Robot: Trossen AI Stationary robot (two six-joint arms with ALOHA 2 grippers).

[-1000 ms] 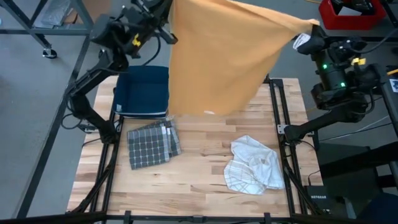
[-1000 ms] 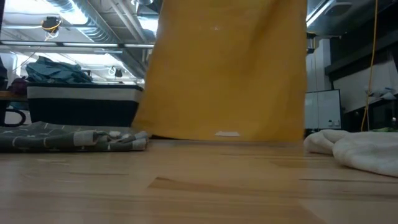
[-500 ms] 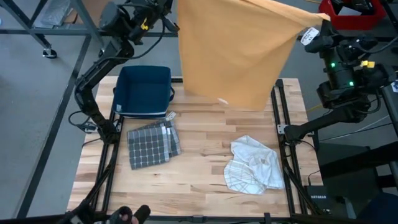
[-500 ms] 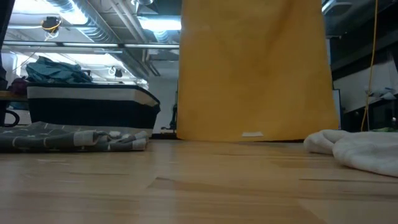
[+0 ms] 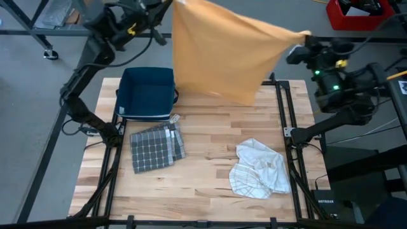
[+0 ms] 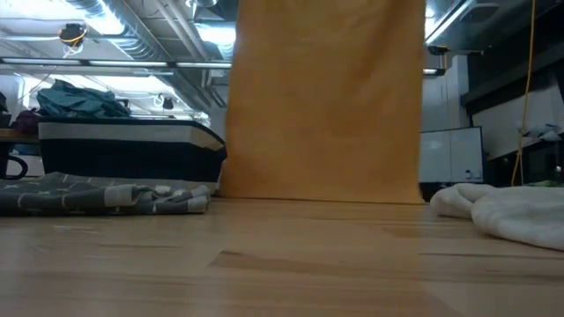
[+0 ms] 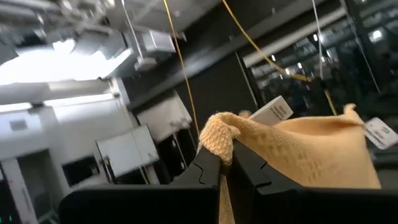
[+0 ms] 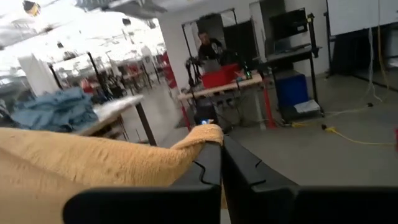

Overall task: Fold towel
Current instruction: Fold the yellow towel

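High view shows left gripper (image 5: 170, 5) and right gripper (image 5: 304, 38), both clamped on the orange towel (image 5: 219, 54), swinging it back leftward, still unfolded

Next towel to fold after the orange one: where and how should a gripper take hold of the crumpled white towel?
Judging by its pose, grip the white towel at a raised fold or loose edge near its top, coming straight down from above. It lies bunched in a heap on the table, so no flat corner shows; its sides rest on the wood.

Towel (image 6: 326, 97) top cut off, seemingly
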